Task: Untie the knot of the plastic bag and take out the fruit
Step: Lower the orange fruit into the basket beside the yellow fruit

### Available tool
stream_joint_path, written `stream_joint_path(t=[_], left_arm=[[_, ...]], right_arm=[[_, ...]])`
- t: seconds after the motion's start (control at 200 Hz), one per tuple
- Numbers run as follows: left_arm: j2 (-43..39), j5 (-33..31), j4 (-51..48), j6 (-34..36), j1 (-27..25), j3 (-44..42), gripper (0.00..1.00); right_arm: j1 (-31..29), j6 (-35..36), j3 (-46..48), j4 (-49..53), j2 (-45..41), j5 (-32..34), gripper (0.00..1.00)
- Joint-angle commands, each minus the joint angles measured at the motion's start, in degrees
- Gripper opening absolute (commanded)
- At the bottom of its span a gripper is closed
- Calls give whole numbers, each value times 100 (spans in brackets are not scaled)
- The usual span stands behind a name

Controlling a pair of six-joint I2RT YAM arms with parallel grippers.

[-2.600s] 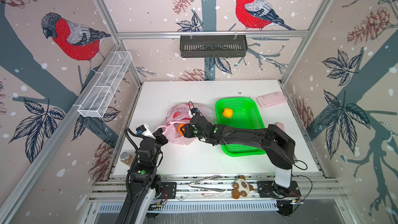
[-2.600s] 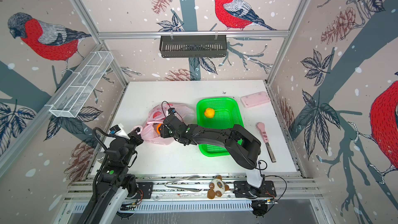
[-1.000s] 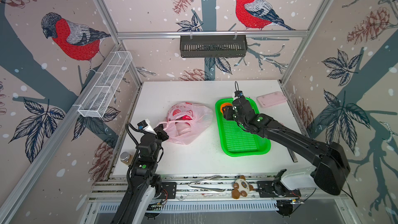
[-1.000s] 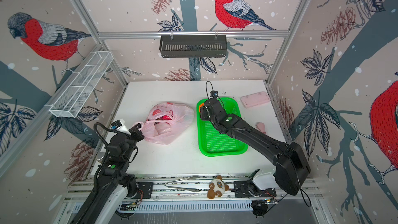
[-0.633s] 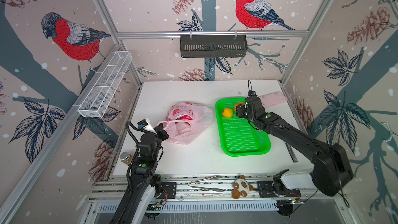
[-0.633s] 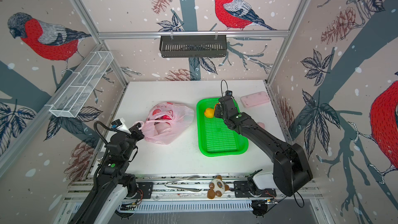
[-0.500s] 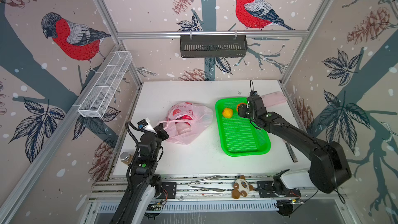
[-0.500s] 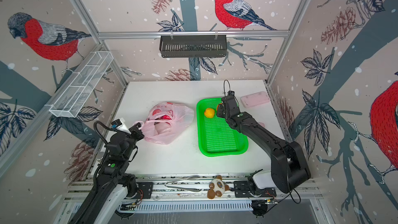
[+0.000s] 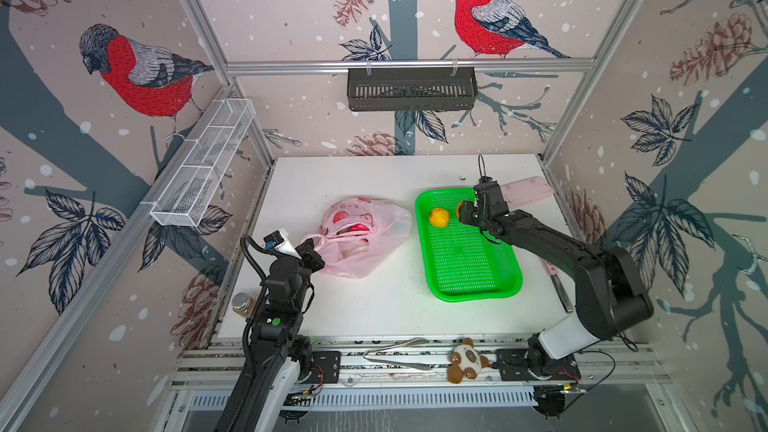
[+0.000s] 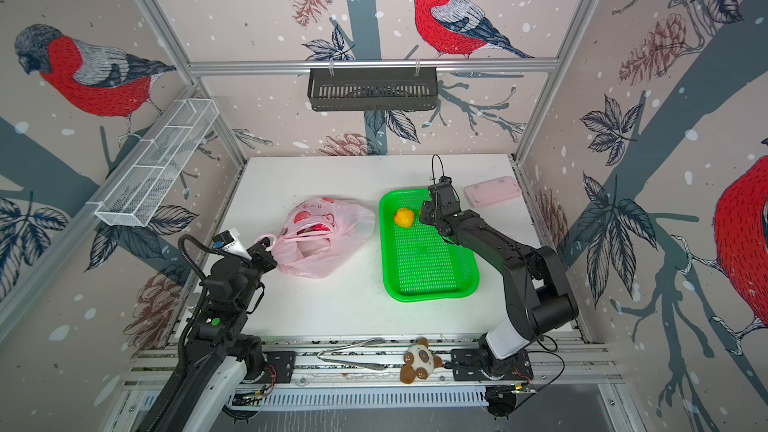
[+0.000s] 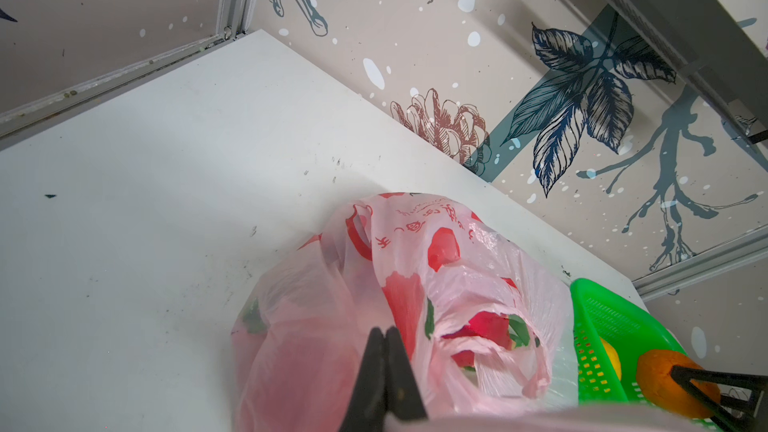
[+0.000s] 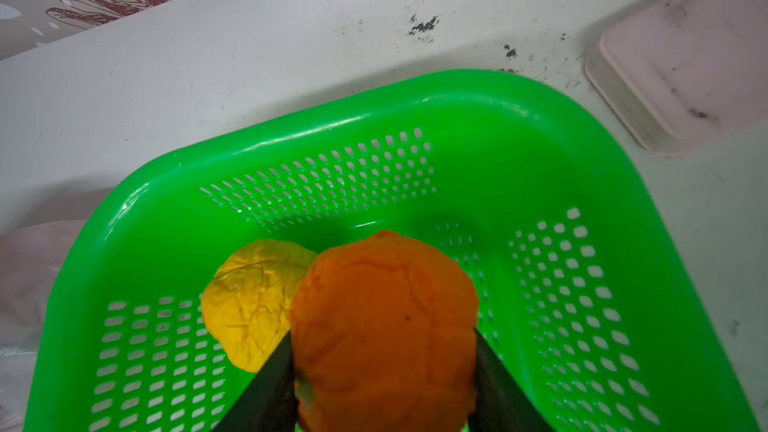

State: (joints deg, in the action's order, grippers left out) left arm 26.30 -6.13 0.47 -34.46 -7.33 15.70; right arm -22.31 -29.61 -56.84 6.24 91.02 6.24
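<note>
Plastic bag (image 9: 374, 243): left-centre of table (image 9: 374, 309), lying slumped; long axis runs left-right, mouth and handle loops point near-left.
Left gripper (image 9: 311, 248): at bag's near-left end, clenched on a handle loop.
Bag contents: dragon fruit (image 11: 486, 324), red with green scales, seen through the mouth; anything else is blurred by the film.
Green tray (image 9: 465, 276): just right of bag, long axis near-far.
Tray contents: yellow citrus (image 9: 439, 217) in far-left corner.
Right gripper (image 12: 382, 336): over tray's far end, grasping orange citrus (image 12: 386, 284), just right of the yellow one; contact with tray floor cannot be told.
Pink case (image 9: 528, 195): far right, near tray's far corner, flat on table.
</note>
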Motion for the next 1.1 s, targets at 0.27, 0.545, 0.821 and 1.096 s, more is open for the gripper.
stream_joint_path(t=[0.27,0.545,0.821,1.096], left_arm=[[-90,-17,-3,27,-7,14,0],[-98,-12,5,31,3,-10,0],[-91,-12,30,23,-1,-33,0],[-17,6,76,45,-1,-41,0]], right_arm=[[7,60,-221,-291,636,-158,43],[7,34,-367,-334,947,-209,44],[6,77,-503,-279,1136,-123,50],[-2,34,-565,-266,1247,-113,60]])
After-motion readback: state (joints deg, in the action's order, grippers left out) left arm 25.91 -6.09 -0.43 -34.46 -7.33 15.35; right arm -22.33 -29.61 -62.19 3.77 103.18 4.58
